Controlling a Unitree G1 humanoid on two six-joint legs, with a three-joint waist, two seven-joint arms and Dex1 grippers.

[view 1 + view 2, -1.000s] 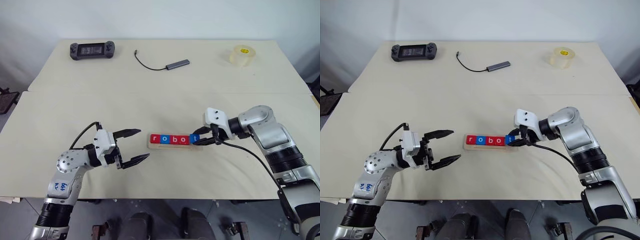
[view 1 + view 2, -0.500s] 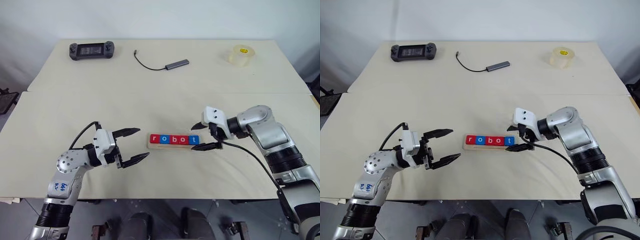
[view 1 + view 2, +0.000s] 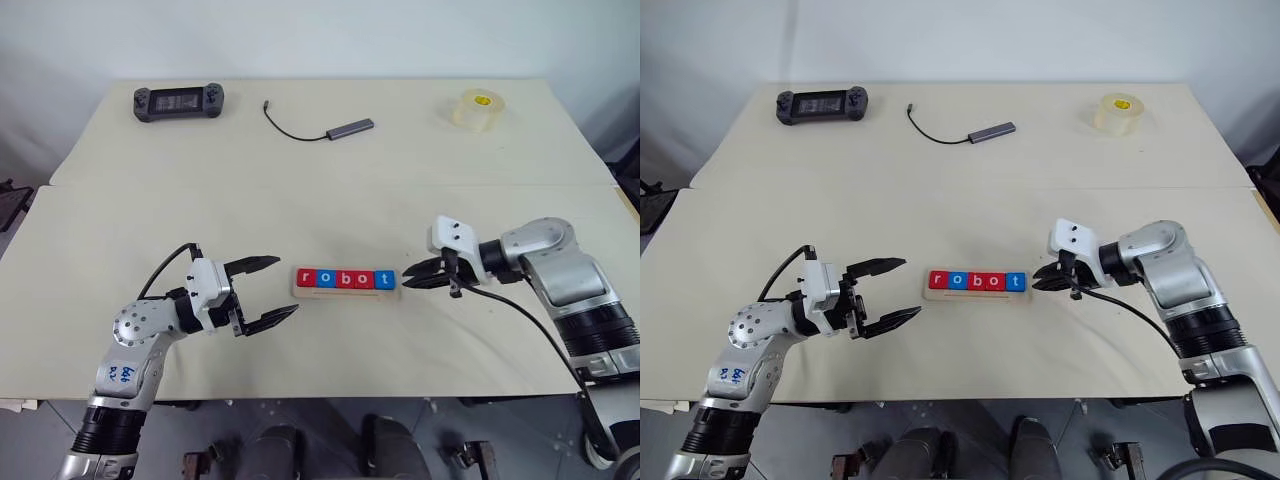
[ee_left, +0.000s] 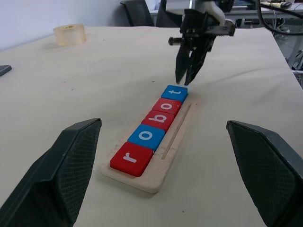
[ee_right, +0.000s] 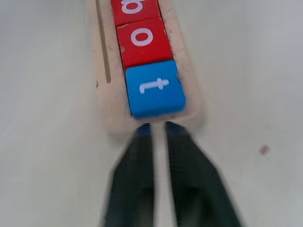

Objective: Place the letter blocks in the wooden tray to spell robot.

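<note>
- Beige table [image 3: 330, 190] under a pale wall; seam runs across the middle.
- Wooden tray [image 3: 346, 291] sits near the front centre of the table, between both arms.
- Five letter blocks [image 3: 346, 279] lie flat in the tray, edge to edge, reading r-o-b-o-t: red r, blue o, red b, red o, blue t.
- Blue t block [image 5: 155, 88] fills the tray's end nearest the right gripper.
- Right gripper [image 3: 410, 282]: fingers pressed together, nothing between them, tips just beside the t end of the tray; can't tell if they touch the wood.
- Left gripper [image 3: 277, 292]: fingers spread wide, empty, near the r end of the tray but apart from it, pointing at it.
- Far side of table: black game controller [image 3: 179, 101] at the left, grey USB adapter [image 3: 349, 128] w/ black cable mid, roll of clear tape [image 3: 473, 109] at the right, all well apart from the tray.
</note>
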